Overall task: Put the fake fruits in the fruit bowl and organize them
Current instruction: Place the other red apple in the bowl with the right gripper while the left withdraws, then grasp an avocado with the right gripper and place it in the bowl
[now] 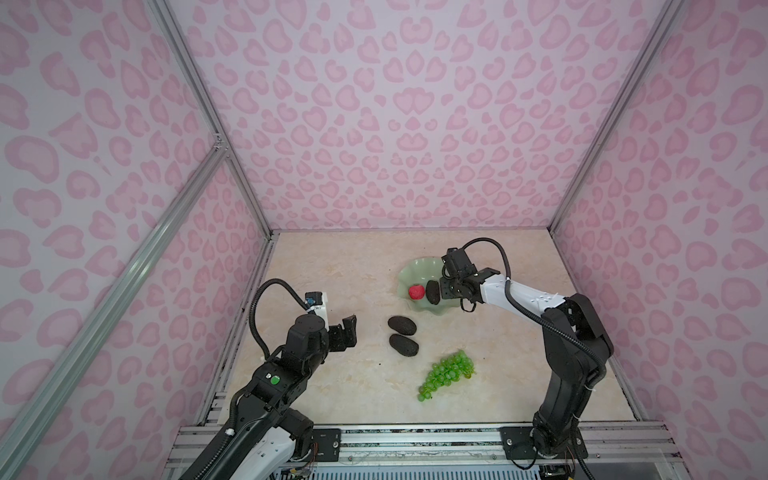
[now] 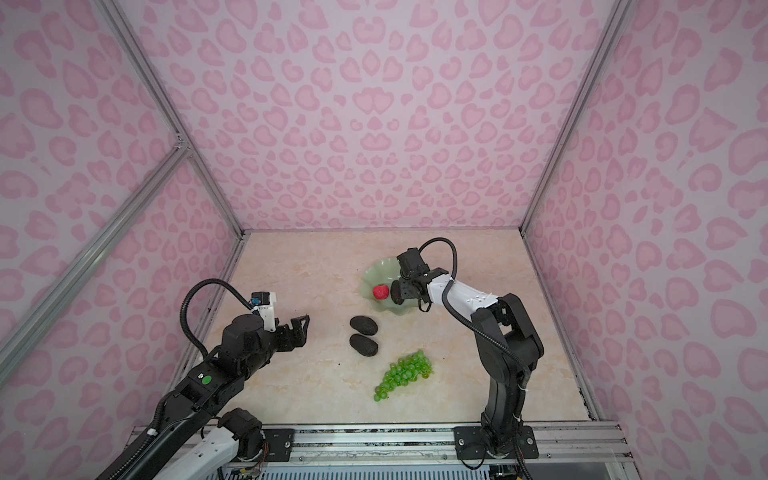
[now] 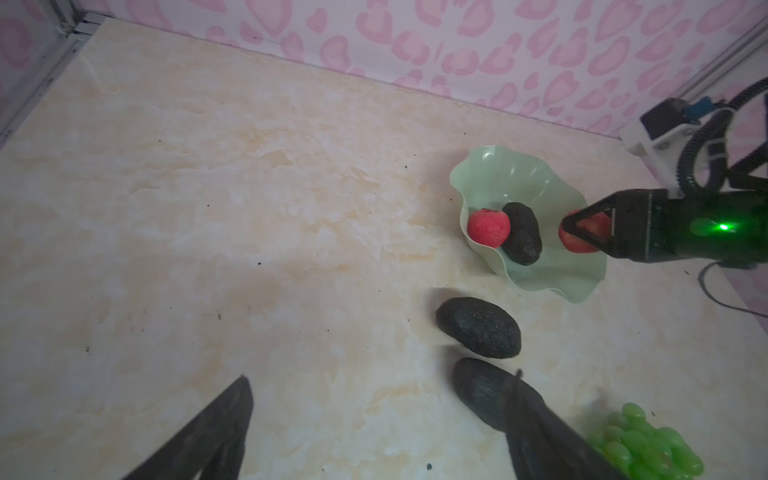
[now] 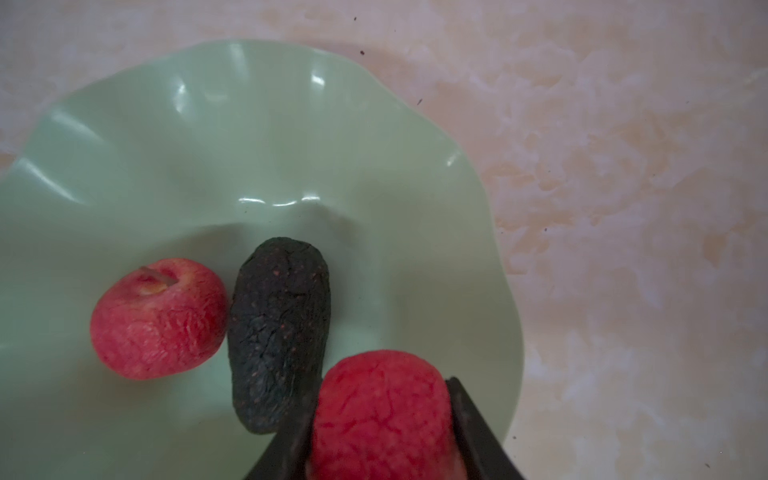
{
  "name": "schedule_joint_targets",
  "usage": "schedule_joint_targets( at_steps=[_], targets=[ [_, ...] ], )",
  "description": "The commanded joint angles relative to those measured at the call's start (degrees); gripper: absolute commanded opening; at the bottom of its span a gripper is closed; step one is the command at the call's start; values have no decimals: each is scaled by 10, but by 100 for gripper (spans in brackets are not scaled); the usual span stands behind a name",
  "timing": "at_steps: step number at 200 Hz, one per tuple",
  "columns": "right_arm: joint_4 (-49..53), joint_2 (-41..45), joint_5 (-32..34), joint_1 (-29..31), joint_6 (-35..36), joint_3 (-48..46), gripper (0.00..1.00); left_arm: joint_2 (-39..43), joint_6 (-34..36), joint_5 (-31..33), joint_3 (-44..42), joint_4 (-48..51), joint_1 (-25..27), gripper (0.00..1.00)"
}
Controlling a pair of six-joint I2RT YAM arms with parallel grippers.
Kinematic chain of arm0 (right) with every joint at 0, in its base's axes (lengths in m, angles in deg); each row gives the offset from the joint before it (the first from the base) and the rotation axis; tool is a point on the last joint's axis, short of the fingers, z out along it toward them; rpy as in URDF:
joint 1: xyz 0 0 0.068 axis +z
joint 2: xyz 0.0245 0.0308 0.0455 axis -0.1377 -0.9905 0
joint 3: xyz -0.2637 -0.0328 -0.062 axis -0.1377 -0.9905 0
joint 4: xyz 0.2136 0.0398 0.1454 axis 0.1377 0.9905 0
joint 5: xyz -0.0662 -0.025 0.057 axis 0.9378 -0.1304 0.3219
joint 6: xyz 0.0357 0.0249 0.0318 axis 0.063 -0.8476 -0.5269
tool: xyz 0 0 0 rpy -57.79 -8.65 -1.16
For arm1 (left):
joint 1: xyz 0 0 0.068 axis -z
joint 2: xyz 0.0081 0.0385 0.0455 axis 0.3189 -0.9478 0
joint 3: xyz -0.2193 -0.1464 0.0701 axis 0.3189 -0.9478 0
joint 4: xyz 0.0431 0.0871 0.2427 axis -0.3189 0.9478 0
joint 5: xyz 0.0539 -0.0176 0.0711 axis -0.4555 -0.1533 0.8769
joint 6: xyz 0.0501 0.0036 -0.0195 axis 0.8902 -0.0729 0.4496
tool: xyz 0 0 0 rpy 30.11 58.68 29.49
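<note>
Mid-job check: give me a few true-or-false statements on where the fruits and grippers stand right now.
1. Two avocados lie on the table, outside the fruit bowl. True.
2. The grape bunch is in the fruit bowl. False: it lies on the table.
3. The left gripper holds an avocado. False: its fingers stand open, empty.
4. A red fruit sits between the right gripper's fingers over the fruit bowl. True.
5. The fruit bowl holds a third avocado beside a second red fruit. True.

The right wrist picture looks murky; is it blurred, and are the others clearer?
Right wrist view: dim, soft, the red fruit nearest the lens blurriest, white glints on the fruit bowl rim. Left wrist view: sharper, though a green light flares. Both top views: evenly lit, clearest.
</note>
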Motion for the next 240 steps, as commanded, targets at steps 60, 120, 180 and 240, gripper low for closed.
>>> schedule_joint_targets(
  at_steps=[60, 120, 180, 240],
  targets=[
    [-3, 28, -23, -2, 19, 7, 65, -27, 19, -88, 20, -36, -1, 94],
    [-34, 158, -179, 96, 58, -113, 64, -1, 14, -136, 2, -45, -1, 94],
    [-61, 104, -174, 222, 21, -130, 63, 23, -7, -135, -13, -41, -1, 94],
    [-64, 54, -127, 252, 17, -129, 59, 42, -9, -128, -13, -27, -1, 93]
  ],
)
